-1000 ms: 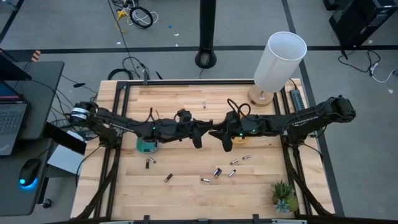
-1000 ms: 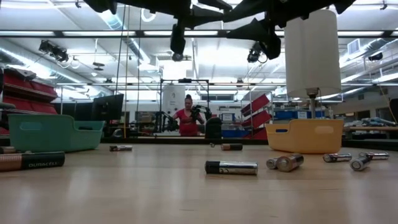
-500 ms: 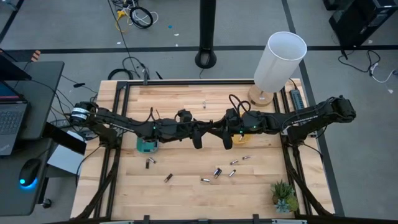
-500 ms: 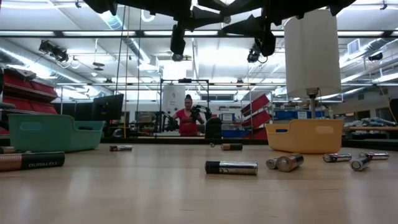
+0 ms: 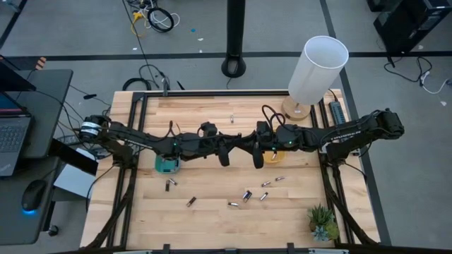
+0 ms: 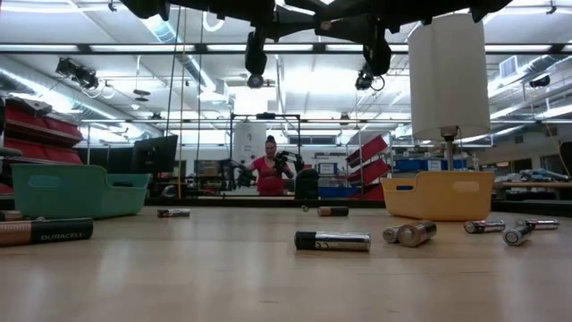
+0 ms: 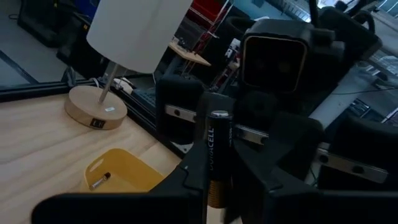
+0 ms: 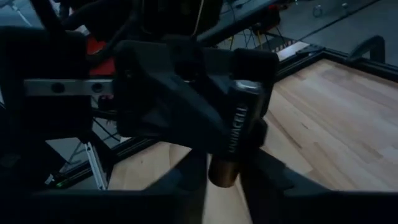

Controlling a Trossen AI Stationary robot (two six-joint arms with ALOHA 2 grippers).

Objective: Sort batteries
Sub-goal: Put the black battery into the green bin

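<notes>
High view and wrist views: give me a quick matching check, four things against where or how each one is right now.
Things:
A. held battery
B. yellow tray
C. lamp
D. small plant

States:
1. stands at a table corner on the right arm's side, away from the trays
2. has one battery lying in it
3. upright in the air, gripped between the left gripper and the right gripper
4. white shade, round wooden base on the table by the yellow tray

Pairs: A-3, B-2, C-4, D-1
</notes>
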